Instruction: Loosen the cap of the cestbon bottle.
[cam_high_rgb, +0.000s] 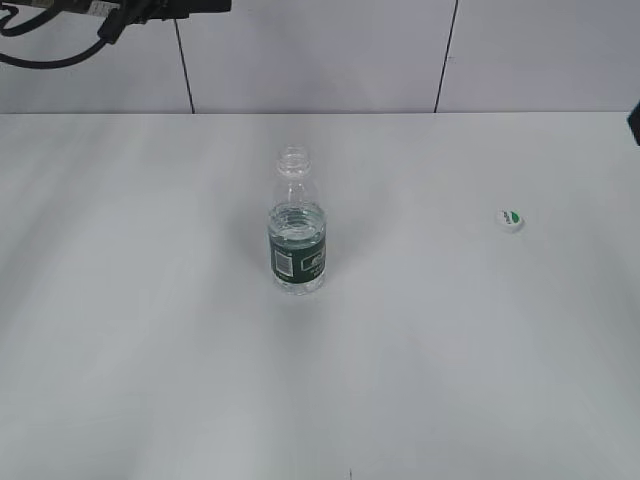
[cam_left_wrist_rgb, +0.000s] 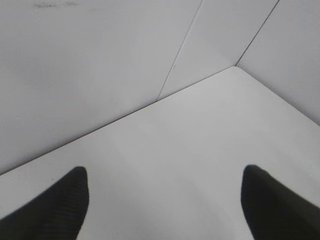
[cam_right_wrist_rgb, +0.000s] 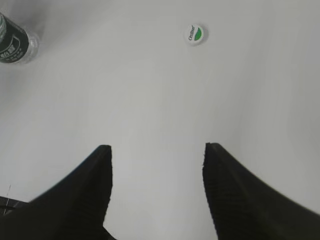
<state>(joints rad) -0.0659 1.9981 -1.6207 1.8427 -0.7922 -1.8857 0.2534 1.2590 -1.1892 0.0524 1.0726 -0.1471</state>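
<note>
Exterior view: the open threaded neck of the cestbon bottle (cam_high_rgb: 297, 222) is seen only here
Right wrist view: only the bottle's lower part is caught at the top left
Bottle: stood upright mid-table (cam_high_rgb: 150, 350), clear liquid seen inside
Cap (cam_high_rgb: 511, 218): lain on the table, well apart to the bottle's right
Left gripper (cam_left_wrist_rgb: 165, 190): spread wide, nothing held
Right gripper (cam_right_wrist_rgb: 157, 165): partly open, nothing held

Black ribbed pincer (cam_right_wrist_rgb: 156, 192) fingers, seemingly rubber.
</note>
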